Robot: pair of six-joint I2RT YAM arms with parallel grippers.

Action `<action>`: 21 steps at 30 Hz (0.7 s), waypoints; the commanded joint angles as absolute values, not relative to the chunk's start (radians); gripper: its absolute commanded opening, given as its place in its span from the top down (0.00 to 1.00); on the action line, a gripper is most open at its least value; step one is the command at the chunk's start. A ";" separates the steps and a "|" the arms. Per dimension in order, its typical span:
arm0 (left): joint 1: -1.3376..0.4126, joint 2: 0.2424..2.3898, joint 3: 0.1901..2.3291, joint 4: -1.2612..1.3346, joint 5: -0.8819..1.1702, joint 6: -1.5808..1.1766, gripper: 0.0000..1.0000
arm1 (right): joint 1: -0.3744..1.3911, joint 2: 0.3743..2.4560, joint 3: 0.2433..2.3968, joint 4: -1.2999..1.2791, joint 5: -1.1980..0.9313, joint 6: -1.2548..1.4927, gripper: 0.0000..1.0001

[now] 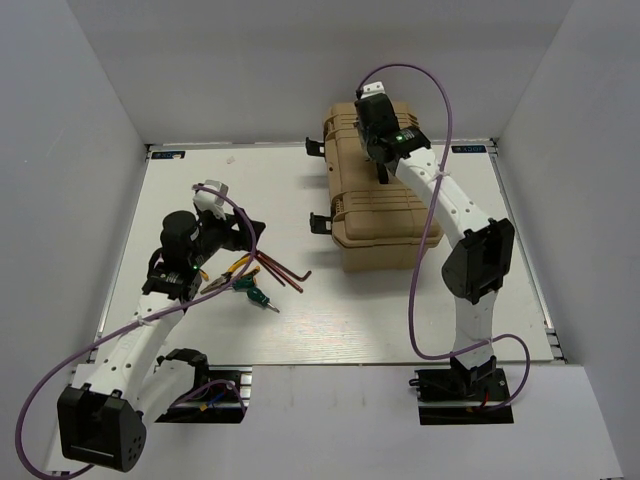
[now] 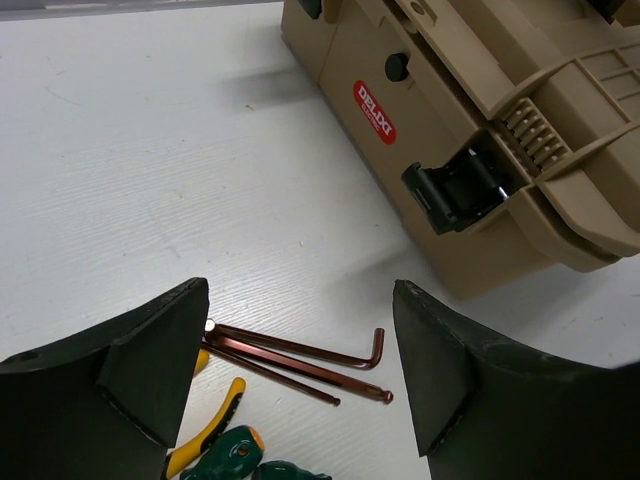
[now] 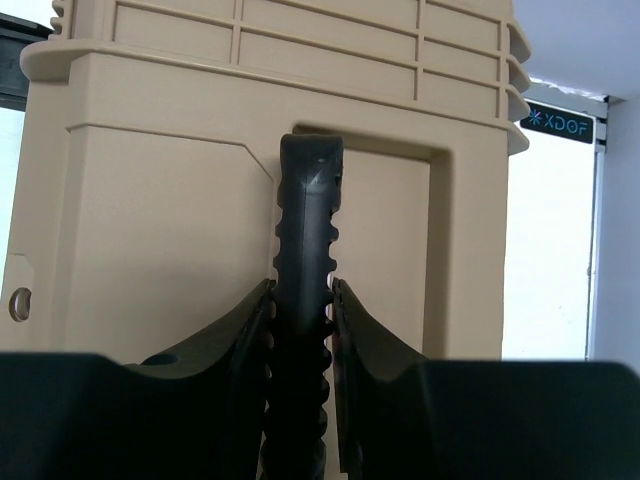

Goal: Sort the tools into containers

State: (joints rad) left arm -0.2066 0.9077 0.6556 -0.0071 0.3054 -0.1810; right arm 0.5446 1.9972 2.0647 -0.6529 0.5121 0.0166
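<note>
Several dark-red hex keys [image 1: 285, 268] lie on the white table, left of a closed tan case [image 1: 385, 215]. Yellow-handled pliers [image 1: 232, 272] and a green-handled screwdriver [image 1: 252, 294] lie just beside them. My left gripper [image 1: 228, 235] hovers open over these tools. In the left wrist view the hex keys [image 2: 300, 357] lie between the spread fingers of the left gripper [image 2: 300, 300], with the pliers [image 2: 210, 425] and screwdriver [image 2: 235, 455] at the lower left. My right gripper [image 1: 380, 165] is over the case's far side, shut on the case's black ribbed handle [image 3: 305, 250].
The tan case [image 2: 480, 120] has black latches [image 2: 455, 185] on its left side, facing the tools. Grey walls enclose the table on three sides. Purple cables loop from both arms, one [image 1: 245, 225] passing over the tool pile.
</note>
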 commanded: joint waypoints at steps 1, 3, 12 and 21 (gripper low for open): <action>-0.210 0.907 0.690 0.003 0.351 -0.179 0.16 | 0.557 1.904 2.158 -0.676 0.411 0.051 1.00; -0.210 0.907 0.690 0.003 0.351 -0.179 0.16 | 0.557 1.891 2.195 -0.687 0.393 0.067 1.00; -0.219 0.928 0.681 0.040 0.400 -0.199 0.17 | 0.537 1.839 2.229 -0.701 0.296 0.178 1.00; -0.228 1.113 0.733 0.138 0.555 -0.301 0.27 | 0.485 1.807 2.299 -0.677 0.273 0.206 1.00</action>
State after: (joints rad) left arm -0.2153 1.0752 0.6724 0.0914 0.4839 -0.2619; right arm 0.4919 1.9663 2.1811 -0.8356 0.2878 0.1600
